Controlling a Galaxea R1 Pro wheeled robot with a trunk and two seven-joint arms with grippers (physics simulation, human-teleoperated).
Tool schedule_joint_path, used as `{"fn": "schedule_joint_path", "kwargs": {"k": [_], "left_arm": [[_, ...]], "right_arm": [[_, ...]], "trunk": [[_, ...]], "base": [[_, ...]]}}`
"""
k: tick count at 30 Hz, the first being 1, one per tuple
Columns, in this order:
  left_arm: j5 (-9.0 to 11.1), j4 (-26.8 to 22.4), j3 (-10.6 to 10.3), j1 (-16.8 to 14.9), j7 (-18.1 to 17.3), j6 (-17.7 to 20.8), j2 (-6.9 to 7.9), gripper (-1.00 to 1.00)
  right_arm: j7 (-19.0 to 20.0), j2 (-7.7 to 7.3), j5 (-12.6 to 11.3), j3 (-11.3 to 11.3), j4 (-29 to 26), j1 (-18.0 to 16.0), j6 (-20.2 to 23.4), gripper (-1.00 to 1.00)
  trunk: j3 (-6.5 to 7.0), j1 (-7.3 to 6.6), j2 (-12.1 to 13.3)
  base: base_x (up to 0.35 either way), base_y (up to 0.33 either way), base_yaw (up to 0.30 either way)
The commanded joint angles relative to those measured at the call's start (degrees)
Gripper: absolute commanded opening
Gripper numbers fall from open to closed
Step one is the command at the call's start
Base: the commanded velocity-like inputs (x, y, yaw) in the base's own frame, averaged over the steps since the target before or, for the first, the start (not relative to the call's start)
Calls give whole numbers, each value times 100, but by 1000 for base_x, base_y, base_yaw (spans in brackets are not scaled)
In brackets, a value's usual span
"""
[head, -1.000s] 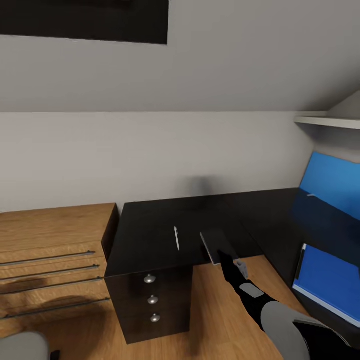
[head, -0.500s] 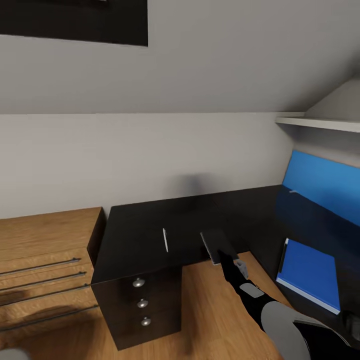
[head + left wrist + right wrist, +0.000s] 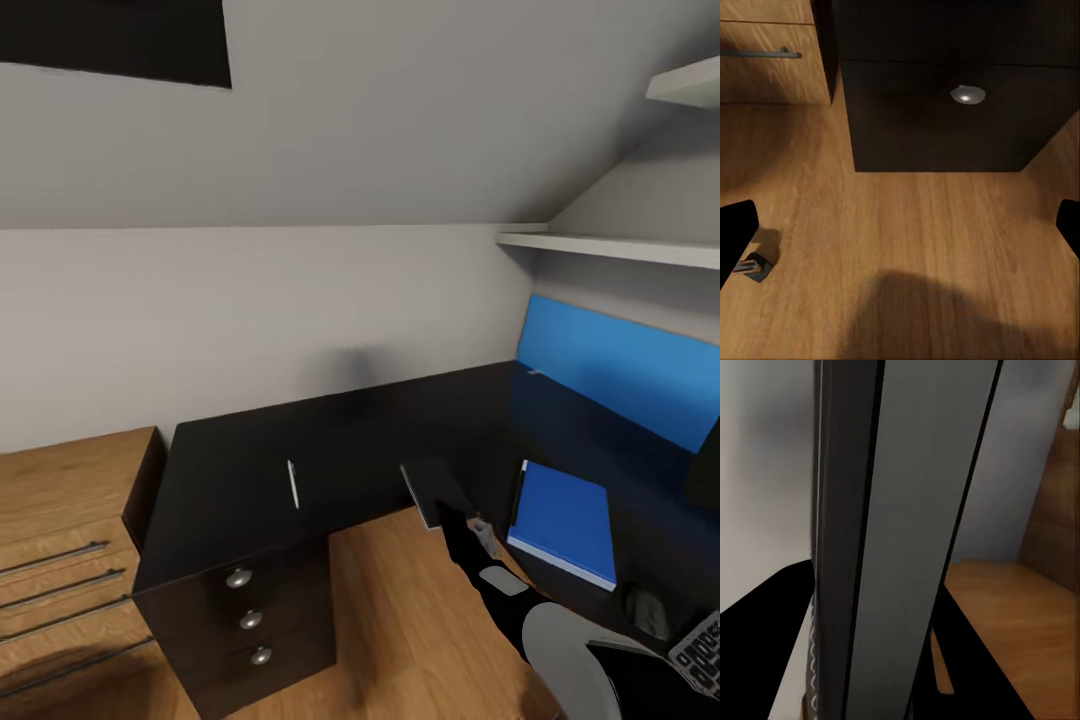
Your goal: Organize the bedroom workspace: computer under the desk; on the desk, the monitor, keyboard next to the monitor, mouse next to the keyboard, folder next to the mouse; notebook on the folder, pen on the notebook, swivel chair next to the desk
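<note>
Now your right end effector (image 3: 447,512), at lower centre of the head view, is clamped on the notebook (image 3: 432,490); keep it level and carry it right onto the folder (image 3: 560,521) lying on the tabletop (image 3: 230,480). Left end effector (image 3: 900,232) hangs open over floor. Mind the mouse (image 3: 646,610) at lower right; the pen (image 3: 293,483) lies farther left.

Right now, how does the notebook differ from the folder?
The notebook is dark grey and small; the folder is bright blue and clearly larger. The notebook is clamped in the right gripper, held out at the desk's front edge, while the folder lies flat on the desk, untouched. Both are flat and rectangular.
</note>
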Motion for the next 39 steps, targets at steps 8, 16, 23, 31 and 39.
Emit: {"fn": "schedule_joint_path", "kwargs": {"k": [8, 16, 23, 31, 39], "left_arm": [[17, 1, 49, -3, -58, -18, -5, 100], [9, 2, 43, -2, -66, -19, -17, 100], [8, 3, 41, -1, -67, -19, -22, 100], [8, 3, 41, 0, -65, -14, -15, 100], [9, 3, 44, 0, -64, -16, -15, 100]], "right_arm": [[105, -4, 12, -50, 1, -6, 13, -100], [146, -74, 4, -48, -5, -6, 26, -100], [155, -80, 3, -42, -7, -6, 175, -100], [158, -85, 3, -41, -8, -6, 256, -100], [159, -91, 3, -48, -8, -6, 265, -100]], "trunk": [[30, -44, 77], [174, -220, 397], [299, -373, 678], [317, -395, 718], [317, -395, 718]], "base": [[0, 0, -261], [0, 0, -261], [0, 0, -261], [0, 0, -261], [0, 0, -148]]}}
